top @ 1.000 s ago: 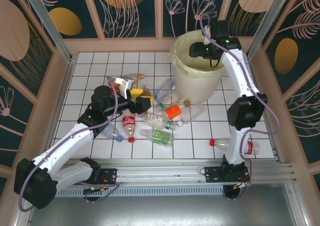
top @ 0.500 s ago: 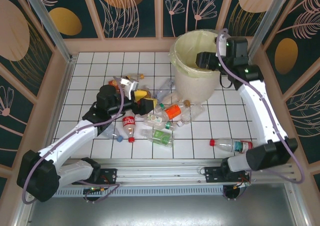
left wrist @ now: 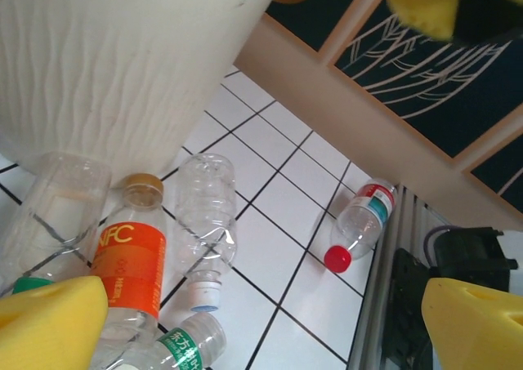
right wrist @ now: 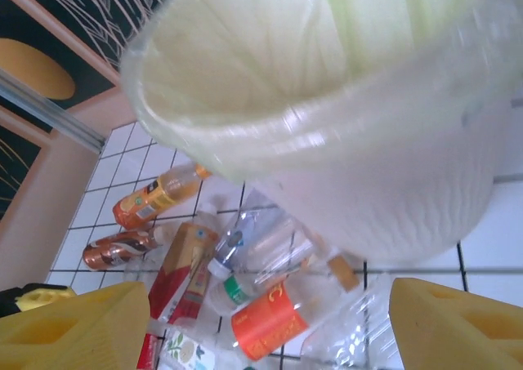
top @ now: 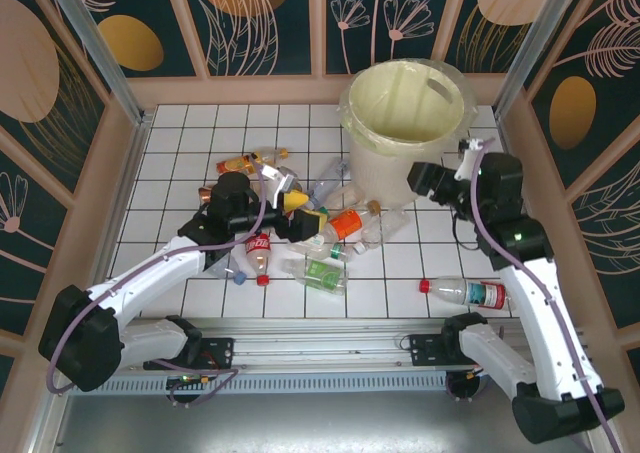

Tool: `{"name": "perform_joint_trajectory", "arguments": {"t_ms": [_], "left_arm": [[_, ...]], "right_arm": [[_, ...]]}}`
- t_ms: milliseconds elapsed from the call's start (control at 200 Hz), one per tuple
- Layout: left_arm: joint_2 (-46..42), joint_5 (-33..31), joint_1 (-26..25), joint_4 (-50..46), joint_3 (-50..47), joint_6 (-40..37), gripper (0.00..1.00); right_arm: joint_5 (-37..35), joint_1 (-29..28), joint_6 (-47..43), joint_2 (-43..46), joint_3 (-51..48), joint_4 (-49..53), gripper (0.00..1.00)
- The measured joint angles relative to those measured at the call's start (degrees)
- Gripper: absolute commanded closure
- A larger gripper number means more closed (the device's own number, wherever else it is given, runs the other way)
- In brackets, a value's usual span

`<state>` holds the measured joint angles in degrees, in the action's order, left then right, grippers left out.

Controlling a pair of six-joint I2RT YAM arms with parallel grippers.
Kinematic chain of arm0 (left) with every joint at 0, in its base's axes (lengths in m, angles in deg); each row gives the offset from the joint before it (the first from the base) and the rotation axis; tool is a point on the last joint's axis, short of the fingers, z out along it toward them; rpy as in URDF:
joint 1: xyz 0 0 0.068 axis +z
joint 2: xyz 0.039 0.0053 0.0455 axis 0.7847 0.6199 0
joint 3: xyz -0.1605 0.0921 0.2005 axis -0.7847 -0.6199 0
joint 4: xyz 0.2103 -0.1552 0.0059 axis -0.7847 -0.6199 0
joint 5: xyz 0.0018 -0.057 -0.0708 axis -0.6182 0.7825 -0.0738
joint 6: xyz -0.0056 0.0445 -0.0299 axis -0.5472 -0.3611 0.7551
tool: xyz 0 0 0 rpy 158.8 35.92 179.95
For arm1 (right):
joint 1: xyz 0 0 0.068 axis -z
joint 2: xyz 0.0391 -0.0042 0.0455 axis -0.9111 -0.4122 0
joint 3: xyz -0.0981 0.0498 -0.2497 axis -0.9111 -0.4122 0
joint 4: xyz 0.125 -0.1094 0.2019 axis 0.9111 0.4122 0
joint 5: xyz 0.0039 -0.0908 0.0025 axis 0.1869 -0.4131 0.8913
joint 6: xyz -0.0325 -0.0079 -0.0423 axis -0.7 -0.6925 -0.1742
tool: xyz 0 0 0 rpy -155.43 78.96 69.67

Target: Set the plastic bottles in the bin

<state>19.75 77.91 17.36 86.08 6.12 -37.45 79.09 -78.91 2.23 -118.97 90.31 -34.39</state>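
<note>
Where the overhead view takes in the white-tiled tabletop (top: 200, 123), the bin (top: 385, 178) stands upright at the far side, right of centre, lined with a yellowish bag. Most of the plastic bottles lie on their sides in a heap just in front and to the left of the bin. Among them are an orange-labelled NFC bottle (top: 345, 223), a Coca-Cola bottle (top: 258, 248) and a green-labelled bottle (top: 322, 273). One red-capped bottle (top: 465, 293) lies well apart from the heap, near the front rail on the right (cap pointing left).

Left tool (top: 303, 213): positioned over the heap, just beside the NFC bottle. Its yellow pads (left wrist: 49, 325) are spread wide with nothing between them; contact with any bottle cannot be told.

Right tool (top: 428, 181): positioned just beside the bin's near wall, facing it. Its pads (right wrist: 458, 325) are likewise spread wide and hold nothing.
</note>
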Motion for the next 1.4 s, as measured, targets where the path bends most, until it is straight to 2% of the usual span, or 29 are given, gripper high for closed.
{"name": "perform_joint_trajectory", "arguments": {"t_ms": [275, 550, 936, 1216, 1401], "left_arm": [[-0.85, 2.95, -0.20, -1.75, 0.94, -2.49, 0.01], [-2.97, 2.95, -0.20, -2.69, 0.94, -3.04, 0.02], [-4.15, 2.91, -0.20, -2.67, 0.94, -3.04, 0.01], [-4.20, 2.89, -0.20, -2.67, 0.94, -3.04, 0.01], [-4.20, 2.86, -0.20, -2.69, 0.94, -3.04, 0.01]], "right_arm": [[-0.07, -0.11, 14.05, 7.65, -20.33, -3.54, 0.14], [-1.31, -1.42, 24.35, 7.89, -32.04, -12.26, 0.08], [-6.10, -10.49, 31.69, -2.67, -36.11, -24.22, 0.05], [-7.80, -11.98, 33.40, -12.52, -36.11, -32.11, 0.07], [-8.26, -12.04, 33.81, -17.70, -36.09, -36.72, 0.13]]}}
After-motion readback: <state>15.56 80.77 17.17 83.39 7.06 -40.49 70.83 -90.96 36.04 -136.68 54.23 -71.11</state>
